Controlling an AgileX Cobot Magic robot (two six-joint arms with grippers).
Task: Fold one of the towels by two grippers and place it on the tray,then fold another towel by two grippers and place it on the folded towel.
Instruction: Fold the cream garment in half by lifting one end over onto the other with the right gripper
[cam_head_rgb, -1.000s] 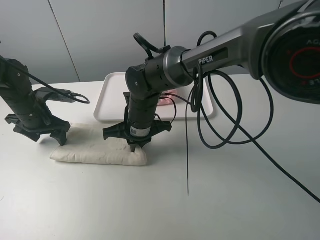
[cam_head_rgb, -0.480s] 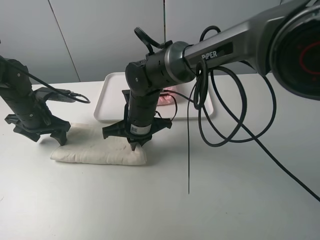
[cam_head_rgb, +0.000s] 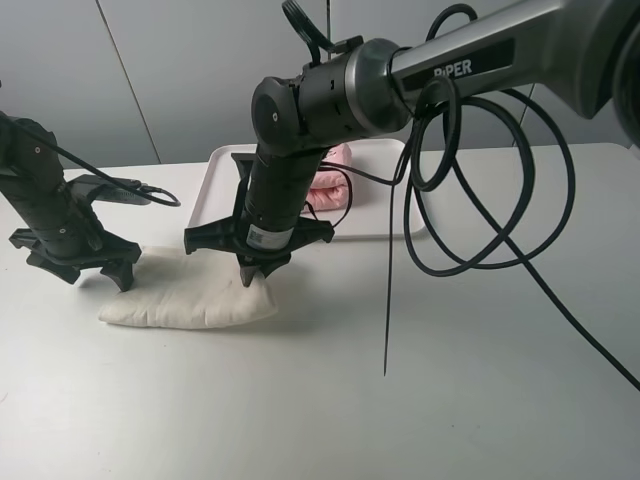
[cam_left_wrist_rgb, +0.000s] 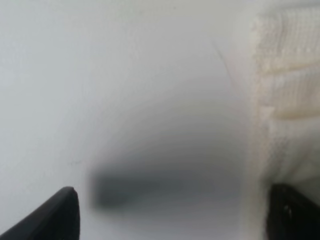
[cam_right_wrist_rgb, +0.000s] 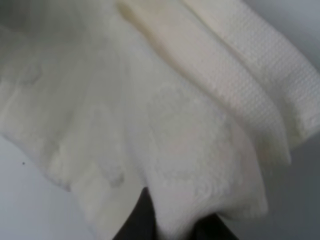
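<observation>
Pinching the end of the cream towel (cam_head_rgb: 180, 295) nearest the tray (cam_head_rgb: 222, 200), the right gripper (cam_head_rgb: 252, 275) is risking dragging the fold apart, because the left gripper (cam_head_rgb: 85, 270) is gaping open at the end farthest from the tray, seemingly holding nothing. The pink towel (cam_head_rgb: 330, 183) is sitting on the tray.

White tabletop (cam_head_rgb: 500, 400), pale grey wall (cam_head_rgb: 200, 70) behind with thin dark seams (cam_head_rgb: 128, 80), soft shadows

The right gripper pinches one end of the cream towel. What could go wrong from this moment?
The right gripper holds only a small pinch of the cream towel, so the end may slip out in folding. The left gripper stands open at the far end, not holding it, so the towel may drag instead of fold.
</observation>
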